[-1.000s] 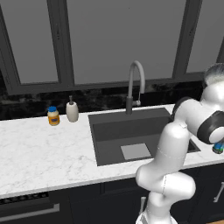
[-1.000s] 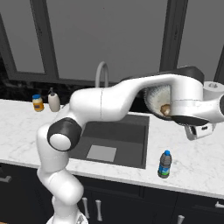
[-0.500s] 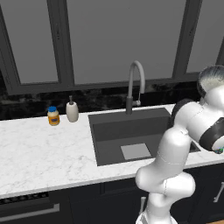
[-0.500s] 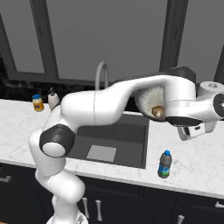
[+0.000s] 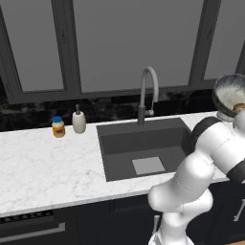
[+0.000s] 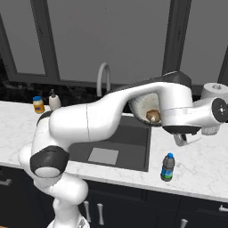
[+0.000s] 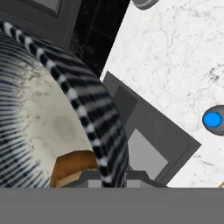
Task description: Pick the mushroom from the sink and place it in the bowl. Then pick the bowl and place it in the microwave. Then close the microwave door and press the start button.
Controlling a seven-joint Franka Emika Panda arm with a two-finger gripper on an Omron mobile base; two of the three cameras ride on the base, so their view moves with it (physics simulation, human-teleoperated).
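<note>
White marble worktop point(image 6: 209, 169) runs under tall dark windows, with the sink point(image 5: 143, 143) sunk into its middle. Above the basin's right side the claw point(image 7: 107, 177) is clenched on the rim of the bowl point(image 6: 144, 107), one finger inside the wall and one outside, as the hand view shows at its bottom edge. The bowl is carried high, clear of the worktop and tilted, its creamy inside turned partly sideways. The mushroom point(image 6: 153, 116) lies inside it, resting low against the wall near the pinched part of the rim.

Judged by its look, the bowl is stiff, glazed ware, fairly heavy for a one-sided rim pinch, smooth enough to slip or swing in the fingers, and it would chip if knocked. The mushroom is light and loose; a steeper tilt could roll it out. Keeping the bowl closer to level seems the safer way to carry it.

Outward from there: a curved faucet point(image 5: 148, 91) behind the basin, a small blue-capped bottle point(image 6: 167, 167) on the worktop right of the sink, and a yellow jar point(image 5: 58, 127) and soap dispenser point(image 5: 78, 120) well off to the left.
</note>
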